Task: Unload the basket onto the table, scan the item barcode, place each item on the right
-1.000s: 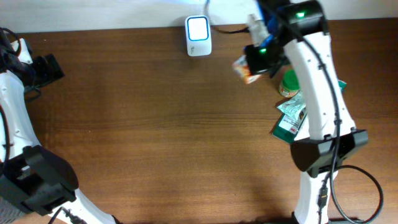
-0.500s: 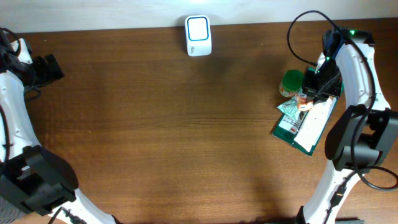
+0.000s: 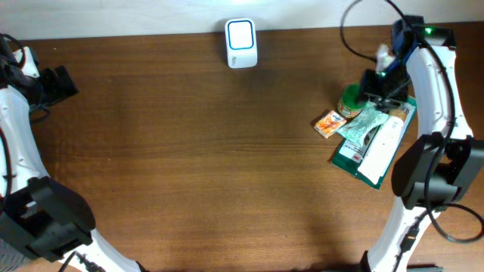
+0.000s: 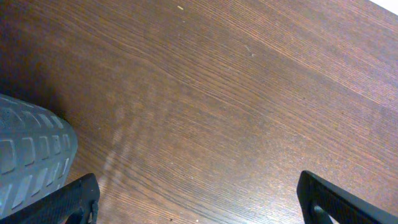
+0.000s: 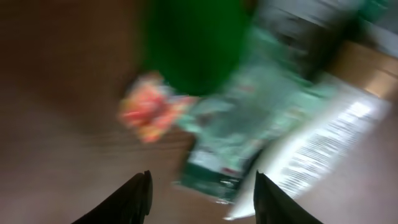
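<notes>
The white barcode scanner (image 3: 241, 44) stands at the table's back edge. A small orange packet (image 3: 330, 123) lies flat on the wood, just left of a pile of goods; the right wrist view shows it blurred as an orange packet (image 5: 149, 112). My right gripper (image 3: 376, 81) hovers above the green can (image 3: 352, 98), and in its own view the right gripper (image 5: 202, 186) is open with nothing between the fingers. At the far left, the left gripper (image 3: 57, 83) is open over bare wood, also empty in the wrist view of the left gripper (image 4: 202, 205).
Beside the can lie a silver-green pouch (image 3: 363, 125) and a white and green box (image 3: 378, 147). A grey ribbed object (image 4: 28, 155) sits by the left fingers. The table (image 3: 189, 166) is dark brown wood.
My right arm swung from near the scanner back to the pile at the right. Its jaws opened, and the orange packet now lies on the table left of the pile.
</notes>
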`<state>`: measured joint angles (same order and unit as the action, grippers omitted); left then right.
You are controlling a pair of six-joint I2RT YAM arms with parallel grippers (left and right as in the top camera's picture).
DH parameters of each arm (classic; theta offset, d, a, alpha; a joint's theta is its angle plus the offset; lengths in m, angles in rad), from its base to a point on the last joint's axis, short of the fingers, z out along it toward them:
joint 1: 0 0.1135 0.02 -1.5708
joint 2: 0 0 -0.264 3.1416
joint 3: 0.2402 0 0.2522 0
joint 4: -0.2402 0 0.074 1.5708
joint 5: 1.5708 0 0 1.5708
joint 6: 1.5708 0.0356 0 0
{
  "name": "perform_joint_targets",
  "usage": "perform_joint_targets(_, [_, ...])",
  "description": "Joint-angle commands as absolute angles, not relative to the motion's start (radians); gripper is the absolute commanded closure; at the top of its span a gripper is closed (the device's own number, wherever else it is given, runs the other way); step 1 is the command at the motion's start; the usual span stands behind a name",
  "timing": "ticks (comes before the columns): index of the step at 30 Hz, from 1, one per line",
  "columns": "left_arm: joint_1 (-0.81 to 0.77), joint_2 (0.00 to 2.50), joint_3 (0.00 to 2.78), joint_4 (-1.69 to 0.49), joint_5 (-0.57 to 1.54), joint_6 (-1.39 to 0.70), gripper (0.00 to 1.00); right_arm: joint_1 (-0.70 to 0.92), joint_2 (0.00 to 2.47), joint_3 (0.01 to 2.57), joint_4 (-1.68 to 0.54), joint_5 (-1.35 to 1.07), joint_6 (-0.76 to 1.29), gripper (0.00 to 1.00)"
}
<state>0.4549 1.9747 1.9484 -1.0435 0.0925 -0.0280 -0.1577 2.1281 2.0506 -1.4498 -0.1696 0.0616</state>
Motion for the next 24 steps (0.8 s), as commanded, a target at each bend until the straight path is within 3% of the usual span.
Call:
perform_joint_targets(1, [0.461, 1.969, 1.963, -1.042, 0.088, -0.041, 0.01, -0.076, 2.033, 2.094, -1.454, -0.453, -0.080, 0.51])
perform_joint_targets(11, [0.461, 1.969, 1.963, -1.042, 0.088, -0.041, 0.01, 0.221, 2.019, 2.093, -1.358, -0.456, -0.078, 0.42])
perform_joint_targets(24, [0.461, 1.969, 1.963, -1.042, 0.088, -0.041, 0.01, 0.283, 2.080, 2.091, -1.325, -0.449, -0.071, 0.43])
